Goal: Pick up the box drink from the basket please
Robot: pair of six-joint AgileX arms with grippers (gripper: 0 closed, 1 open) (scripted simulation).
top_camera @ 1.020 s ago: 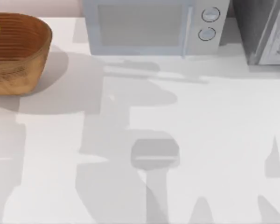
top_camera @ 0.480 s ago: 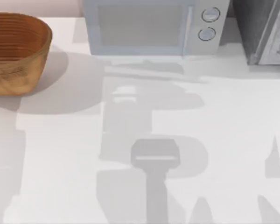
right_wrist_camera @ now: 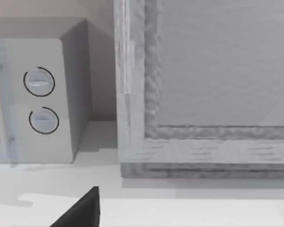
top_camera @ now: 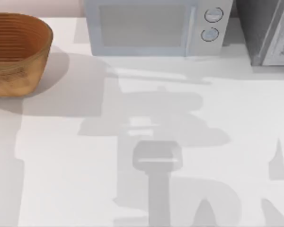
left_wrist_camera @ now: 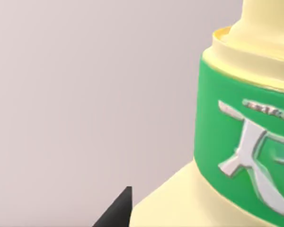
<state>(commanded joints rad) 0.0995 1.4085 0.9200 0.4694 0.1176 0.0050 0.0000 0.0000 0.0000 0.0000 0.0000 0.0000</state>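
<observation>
Left gripper: one dark fingertip lies against the lower pale-yellow face of the box drink. The second finger is out of the wrist frame. The grip is judged to be clamped on the carton, because the carton sits close to the left wrist camera with nothing beneath it and only a plain wall behind. The carton shows a broad green band with a white emblem below a cream neck.

Right gripper: a dark edge of it hangs low over the table at the right side, facing the white microwave and the grey appliance beside it. Whether it is open or closed cannot be told. This arm appears idle.

Step in hand: the lift. The drink is judged to be out of the basket and carried above the table's left side. The next move calls only for a steady grasp and an upright carton, since the smooth faces could slip.

Containers: the wicker basket stands at the table's far left corner, well apart from the microwave. The part of its ribbed interior that is in view holds nothing.
</observation>
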